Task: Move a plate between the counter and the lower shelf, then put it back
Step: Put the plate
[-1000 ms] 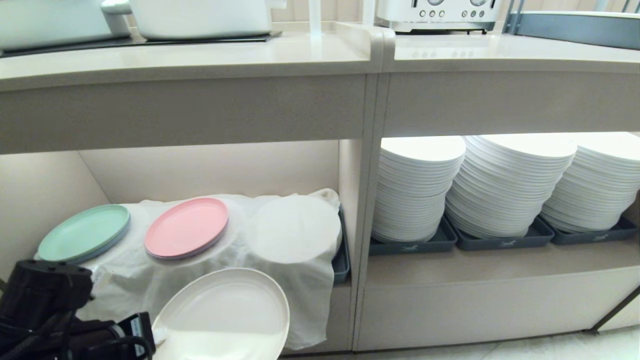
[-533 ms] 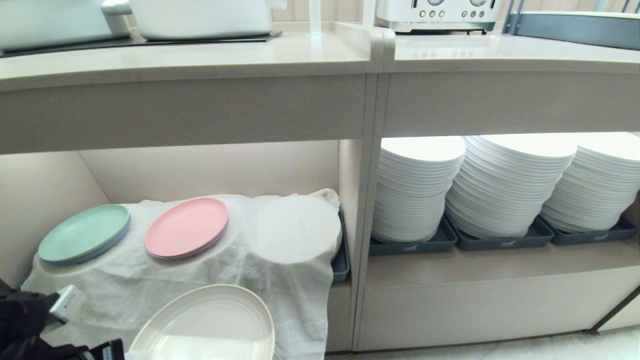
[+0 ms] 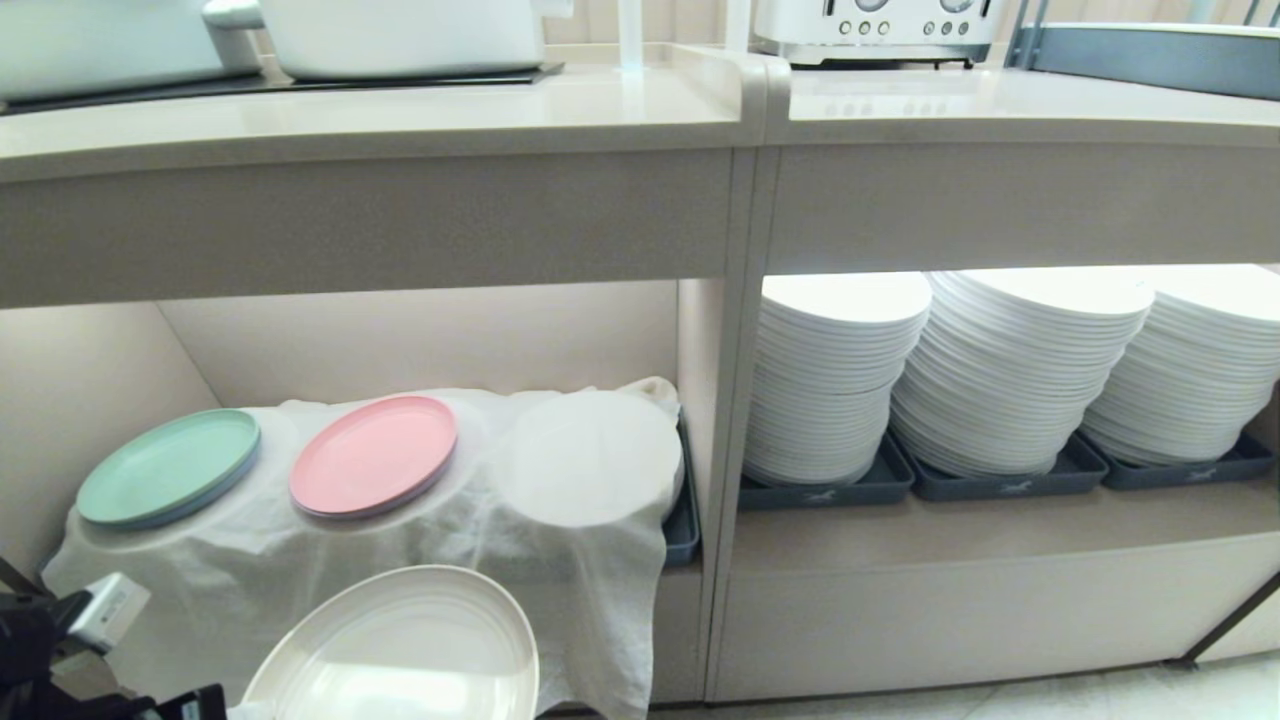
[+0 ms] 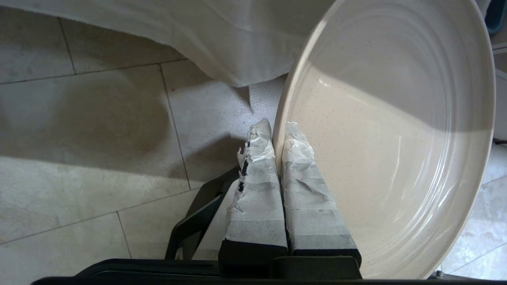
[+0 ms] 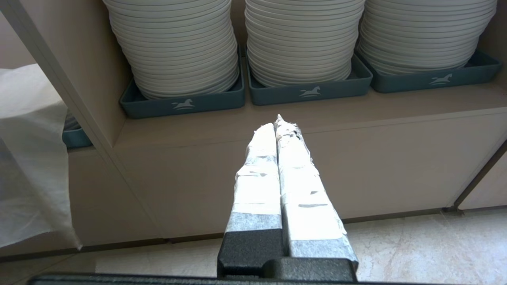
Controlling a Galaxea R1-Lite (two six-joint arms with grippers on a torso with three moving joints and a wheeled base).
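Beige stone makes the long counter (image 3: 400, 115) at twelve o'clock, with a black glass panel (image 3: 300, 82) and a big white pot (image 3: 400, 35) on it. Under it sits the lower shelf (image 3: 90, 370), covered with a wrinkly white cloth (image 3: 560, 560). A mint-green plate (image 3: 168, 467) and a pink plate (image 3: 373, 455) lie on the cloth.

My left gripper (image 4: 277, 134) pinches the rim of the cream plate (image 4: 396, 130). One taped finger is inside the plate and one is outside. The plate hangs low at six o'clock, in front of the cloth and above the pale floor tiles (image 4: 79, 130).

My right gripper (image 5: 278, 126) is pressed together, holding nothing. It points at tall white plate stacks (image 5: 301, 35) in dark trays (image 5: 309, 93).
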